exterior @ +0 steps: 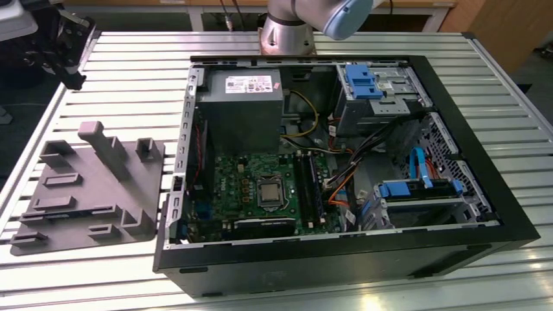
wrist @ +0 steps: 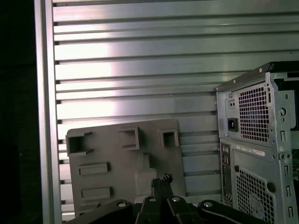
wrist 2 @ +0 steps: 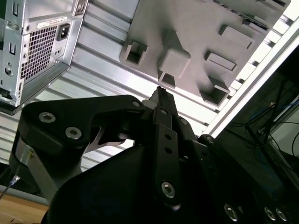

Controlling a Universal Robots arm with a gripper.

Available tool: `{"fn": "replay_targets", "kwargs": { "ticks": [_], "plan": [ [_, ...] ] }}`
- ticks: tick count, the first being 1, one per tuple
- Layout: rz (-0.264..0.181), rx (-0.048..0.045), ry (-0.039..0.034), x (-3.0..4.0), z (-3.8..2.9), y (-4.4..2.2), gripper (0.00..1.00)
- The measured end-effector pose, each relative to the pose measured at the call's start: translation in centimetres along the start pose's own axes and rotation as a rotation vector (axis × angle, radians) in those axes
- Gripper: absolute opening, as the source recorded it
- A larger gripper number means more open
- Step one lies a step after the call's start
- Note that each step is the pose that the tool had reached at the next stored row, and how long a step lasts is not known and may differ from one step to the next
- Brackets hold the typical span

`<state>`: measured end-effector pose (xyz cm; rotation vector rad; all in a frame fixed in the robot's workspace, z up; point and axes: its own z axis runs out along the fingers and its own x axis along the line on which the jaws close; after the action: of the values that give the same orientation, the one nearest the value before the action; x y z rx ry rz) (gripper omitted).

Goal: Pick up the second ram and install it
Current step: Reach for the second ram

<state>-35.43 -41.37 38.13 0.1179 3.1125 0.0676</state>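
Observation:
My gripper [wrist: 161, 179] hangs above the table with its two thin black fingertips pressed together and nothing between them, as both wrist views show [wrist 2: 159, 91]. In the exterior view the gripper [exterior: 67, 72] is a dark shape at the far left, beyond the grey fixture [exterior: 87, 194]. The fixture [wrist: 121, 163] lies just beneath and ahead of the fingertips. The second ram is in the fixture's long slot. The black memory slots [exterior: 307, 188] run along the green motherboard [exterior: 250, 188] inside the open computer case [exterior: 346, 253].
The case's perforated rear panel [wrist: 254, 140] stands to one side of the fixture. The fixture carries tall posts [exterior: 103, 146] and square pockets [wrist 2: 135, 52]. A grey power supply [exterior: 242, 107], blue drive brackets [exterior: 363, 81] and loose cables [exterior: 346, 175] crowd the case. The slatted table's edge [wrist: 44, 116] is close by.

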Motion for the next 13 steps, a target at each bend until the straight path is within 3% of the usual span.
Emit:
{"fn": "replay_targets", "kwargs": {
  "ticks": [13],
  "plan": [
    [0.000,0.0000,0.0000,1.07,-0.01,-0.08,0.11]
  ]
}}
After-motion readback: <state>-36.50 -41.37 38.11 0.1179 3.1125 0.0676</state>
